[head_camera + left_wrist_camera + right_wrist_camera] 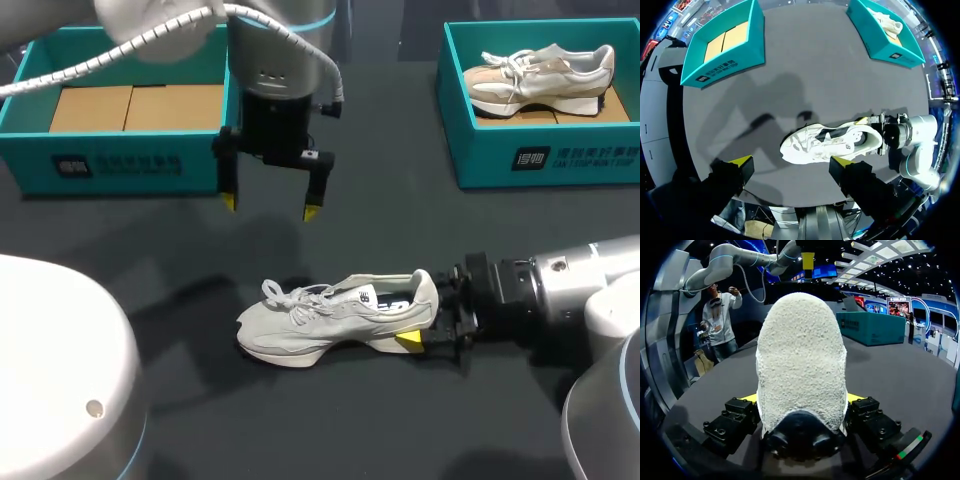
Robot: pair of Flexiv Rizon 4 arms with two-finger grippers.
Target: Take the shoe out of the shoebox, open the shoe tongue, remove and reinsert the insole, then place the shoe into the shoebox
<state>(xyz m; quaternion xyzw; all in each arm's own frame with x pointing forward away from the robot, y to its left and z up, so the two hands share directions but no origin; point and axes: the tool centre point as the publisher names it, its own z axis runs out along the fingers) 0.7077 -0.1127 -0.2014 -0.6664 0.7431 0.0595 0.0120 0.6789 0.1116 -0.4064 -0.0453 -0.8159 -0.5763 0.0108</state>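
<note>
Though upright, shoe [335, 320] in right pincer [428, 318]

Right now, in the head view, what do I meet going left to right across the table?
Empty shoebox → shoe lying on the table → right gripper at its heel → right-hand shoebox holding a second shoe. The left gripper overlaps the first two, so it is left out.

The pale grey cloth shoe [330, 315] shows a rough, nubbly heel. The dark table [400, 220] looks matt; the teal cardboard shoebox [130, 145] is smooth.
</note>
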